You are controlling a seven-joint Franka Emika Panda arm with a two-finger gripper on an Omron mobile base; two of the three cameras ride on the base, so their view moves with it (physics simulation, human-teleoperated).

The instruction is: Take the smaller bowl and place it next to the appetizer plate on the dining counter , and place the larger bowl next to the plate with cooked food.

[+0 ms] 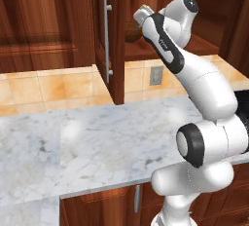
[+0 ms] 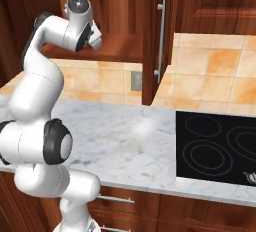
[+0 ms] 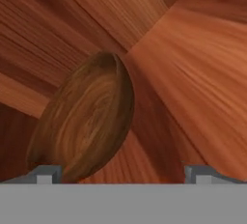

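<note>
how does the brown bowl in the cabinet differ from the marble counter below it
The small dark brown wooden bowl is round and curved; the white-grey marble wall counter is flat and broad. The bowl is warm brown with wood grain; the counter is pale with grey veins. The bowl sits inside the open wooden cabinet, right before the open gripper; the counter lies lower.

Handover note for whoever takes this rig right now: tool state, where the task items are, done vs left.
Tool: open, holding nothing, reaching into the open wall cabinet.
Smaller bowl: brown, on the cabinet shelf, close in front of the tool, nearer its left tip; not gripped.
Larger bowl, both plates, dining counter: not in sight here.
Done: nothing placed.
Left: grasp smaller bowl, carry it to the appetizer plate; then larger bowl to the cooked-food plate.
</note>
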